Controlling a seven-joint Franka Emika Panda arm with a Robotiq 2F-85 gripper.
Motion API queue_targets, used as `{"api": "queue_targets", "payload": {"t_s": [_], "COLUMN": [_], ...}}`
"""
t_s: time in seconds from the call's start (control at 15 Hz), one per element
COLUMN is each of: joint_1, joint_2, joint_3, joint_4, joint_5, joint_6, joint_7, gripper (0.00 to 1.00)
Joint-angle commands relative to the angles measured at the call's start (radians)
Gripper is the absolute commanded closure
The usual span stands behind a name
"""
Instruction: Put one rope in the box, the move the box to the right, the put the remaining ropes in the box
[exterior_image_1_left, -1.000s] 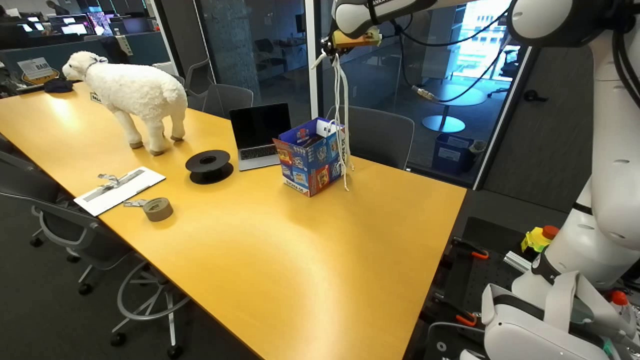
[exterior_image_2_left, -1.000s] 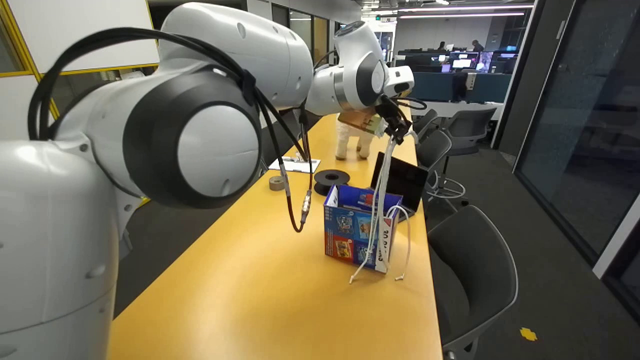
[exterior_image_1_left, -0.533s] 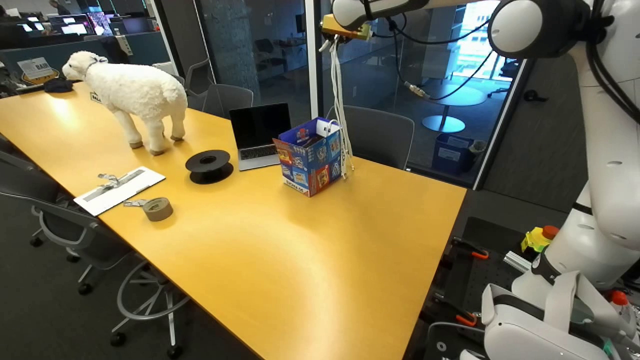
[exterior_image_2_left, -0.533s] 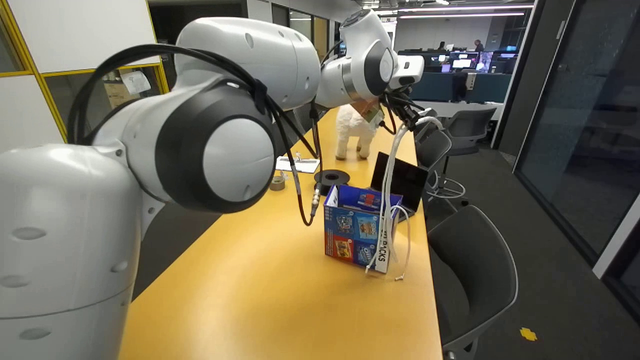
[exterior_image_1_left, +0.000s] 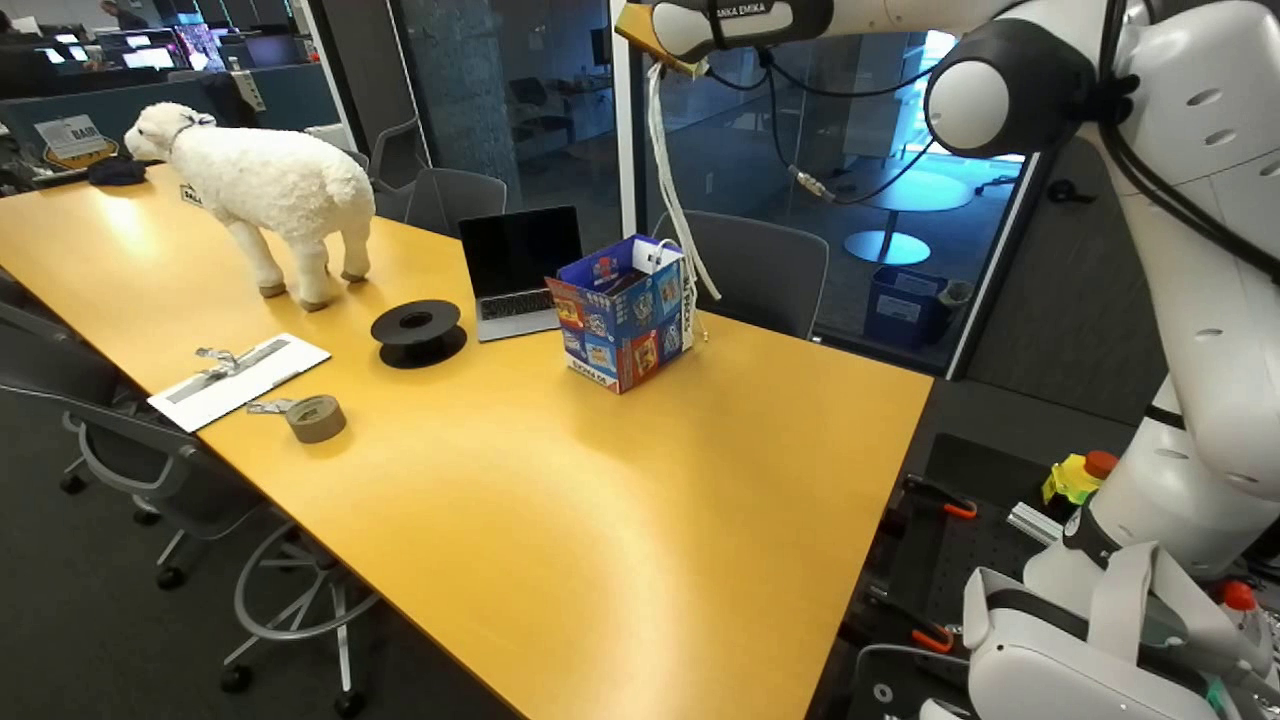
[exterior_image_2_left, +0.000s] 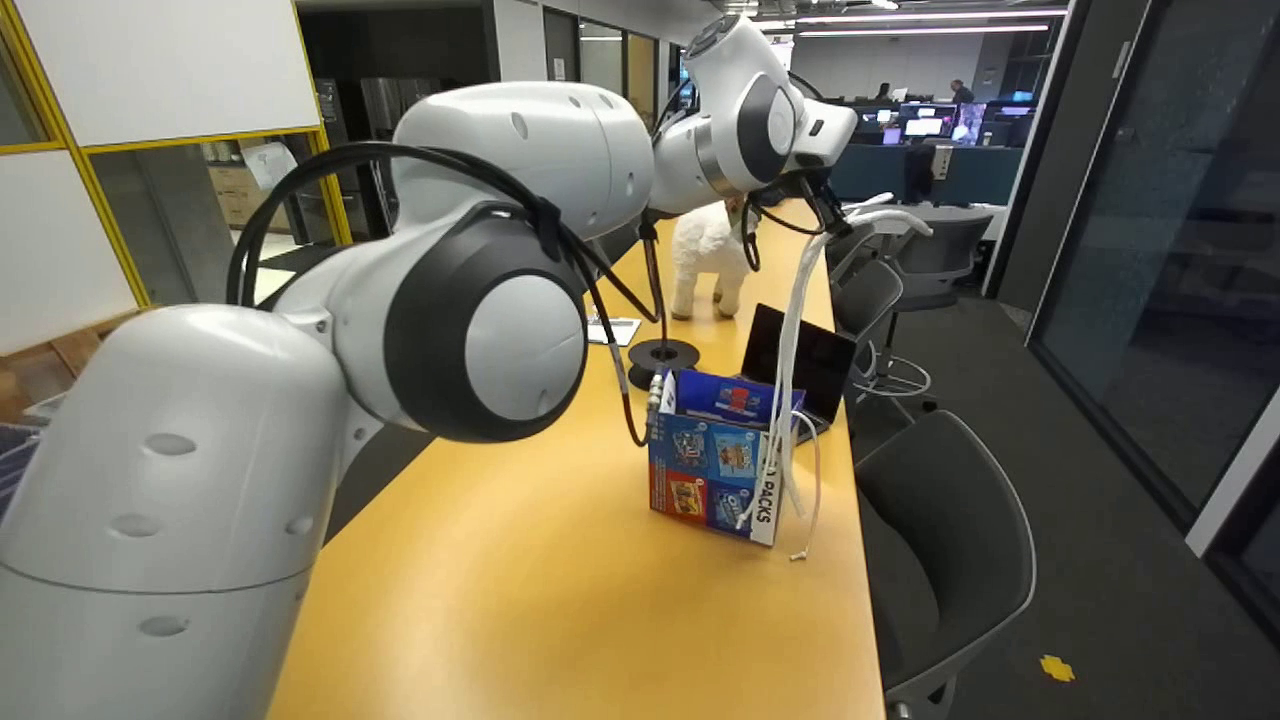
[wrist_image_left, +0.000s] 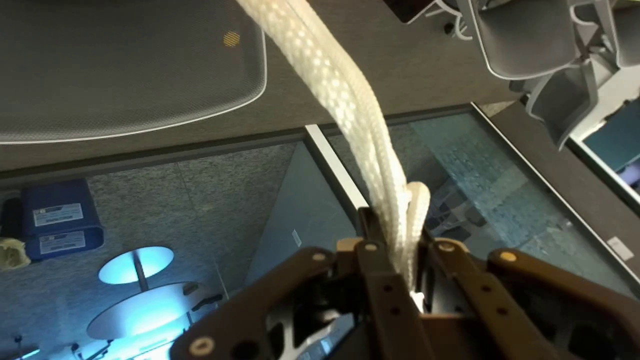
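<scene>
In the wrist view, the black two-fingered gripper (wrist_image_left: 398, 235) was pinched tight on a bundle of long white braided cords (wrist_image_left: 347, 97). They ran from the grip toward the upper left of that view, while one short bend of cord stuck out on the right.

In an exterior view, the white jointed arm (exterior_image_2_left: 530, 150) spanned from the near left toward the far right, and the held cords hung by the right side of a blue printed cardboard box (exterior_image_2_left: 700, 450); whether they touched it could not be told. The box stood upright and open-topped near the right edge of a long yellow-orange table (exterior_image_2_left: 520, 600). One white cord (exterior_image_2_left: 818, 465) arched over the box's right rim and down to the tabletop. Just beyond it, on the right, stood an open black-screened laptop (exterior_image_2_left: 815, 355); a black round spool (exterior_image_2_left: 683, 355) lay farther left, and a fluffy white toy sheep (exterior_image_2_left: 705, 250) stood farther off.

In an exterior view, the grip was hidden by the arm. One held cord's end hung free to the right of the box, whose inside showed a dark shape (exterior_image_1_left: 627, 283) too unclear to name. Toward the left lay a white clipboard (exterior_image_1_left: 240, 385) and a brown roll of tape (exterior_image_1_left: 317, 420).
</scene>
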Motion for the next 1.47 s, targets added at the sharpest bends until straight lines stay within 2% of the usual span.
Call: {"api": "queue_targets", "payload": {"t_s": [0.0,0.2,0.33,0.6,1.07,1.4], "joint_1": [0.014,0.017,0.040,0.048,0.038,0.025], "joint_2": [0.073,0.099,0.024,-0.029,-0.128,-0.163], "joint_3": [-0.044,-0.061,-0.076,-0.071,0.018,0.115], "joint_4": [0.107,0.124,0.086,0.075,0.009,-0.095], "joint_5": [-0.017,-0.021,-0.029,-0.016,0.037,0.088], "joint_6": [0.088,0.196,0.216,0.227,0.233,0.248], "joint_7": [0.163,0.262,0.300,0.304,0.221,0.149], "gripper": [0.92,0.92,0.92,0.93,0.93,0.93]}}
